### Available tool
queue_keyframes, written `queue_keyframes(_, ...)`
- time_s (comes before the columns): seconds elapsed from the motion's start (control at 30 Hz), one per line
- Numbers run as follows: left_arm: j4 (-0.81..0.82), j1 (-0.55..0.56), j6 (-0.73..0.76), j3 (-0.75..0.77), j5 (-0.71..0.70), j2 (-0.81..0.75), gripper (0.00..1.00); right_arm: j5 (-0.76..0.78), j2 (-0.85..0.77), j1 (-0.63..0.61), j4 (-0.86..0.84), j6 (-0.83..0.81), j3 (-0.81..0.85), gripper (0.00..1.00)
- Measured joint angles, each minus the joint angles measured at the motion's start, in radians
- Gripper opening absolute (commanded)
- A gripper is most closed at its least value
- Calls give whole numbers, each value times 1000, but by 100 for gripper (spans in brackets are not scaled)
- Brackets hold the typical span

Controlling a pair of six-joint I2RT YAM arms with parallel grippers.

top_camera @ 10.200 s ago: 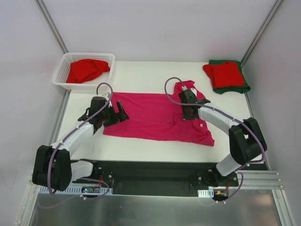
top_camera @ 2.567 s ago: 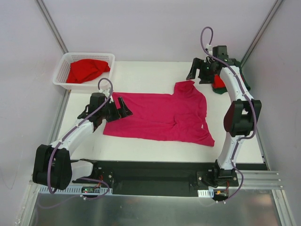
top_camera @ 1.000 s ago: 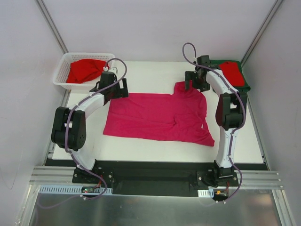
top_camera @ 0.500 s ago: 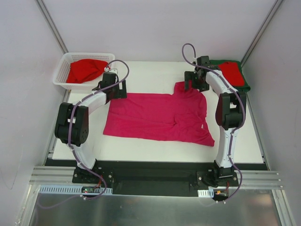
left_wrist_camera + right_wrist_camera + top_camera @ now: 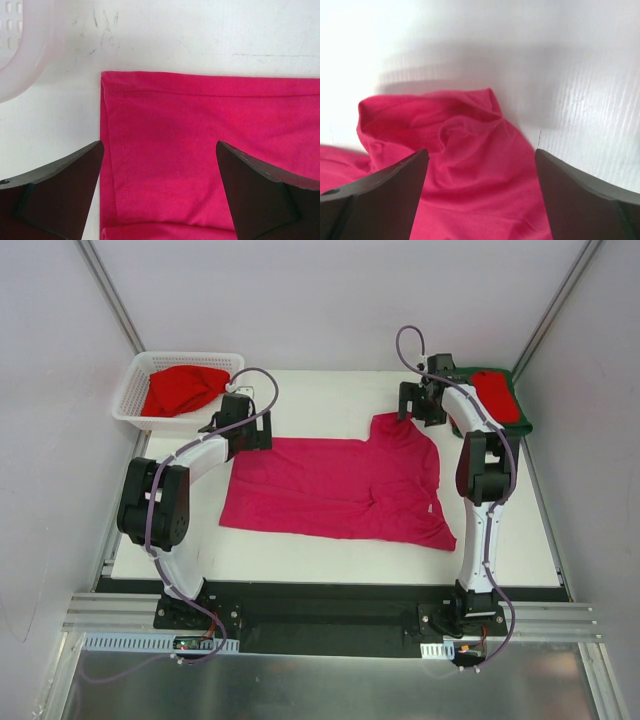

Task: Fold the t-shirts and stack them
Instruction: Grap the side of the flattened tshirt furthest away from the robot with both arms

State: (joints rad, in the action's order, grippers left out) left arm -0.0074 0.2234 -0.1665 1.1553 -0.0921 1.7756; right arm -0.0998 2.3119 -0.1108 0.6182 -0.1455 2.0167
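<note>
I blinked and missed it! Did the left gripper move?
Yes. The left gripper went farther back, toward the basket, to the far corner of the pink shirt.

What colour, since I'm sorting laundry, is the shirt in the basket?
The shirt is red, clearest in the top external view.

Pink t-shirt (image 5: 335, 490): spread flat in the middle of the white table (image 5: 320, 395), one sleeve bunched up at its far edge.
Left gripper (image 5: 250, 433): over the shirt's far left corner.
Right gripper (image 5: 415, 412): just above the bunched sleeve.
Basket (image 5: 135, 390): far left corner, holding a crumpled red t-shirt (image 5: 185, 388).
Stack: far right, a folded red shirt (image 5: 497, 393) lying on a dark green shirt (image 5: 522, 426).
</note>
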Motion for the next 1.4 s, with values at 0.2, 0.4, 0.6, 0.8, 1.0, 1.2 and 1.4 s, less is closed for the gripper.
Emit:
queue_keyframes(0.2,0,0,0,0,0,0,95,-79,6,12,-29,-1,16,70)
queue_keyframes(0.4,0,0,0,0,1,0,95,-149,6,13,-44,0,22,54)
queue_keyframes(0.6,0,0,0,0,1,0,95,-188,6,18,-58,8,22,52)
queue_keyframes(0.8,0,0,0,0,1,0,94,-203,9,32,-64,18,22,52)
queue_keyframes(1.0,0,6,0,0,1,0,94,-162,23,37,-59,16,23,52)
queue_keyframes(1.2,0,7,0,0,2,0,94,-146,27,40,-53,19,29,52)
queue_keyframes(1.4,0,7,0,0,2,0,94,-149,53,47,-54,38,62,51)
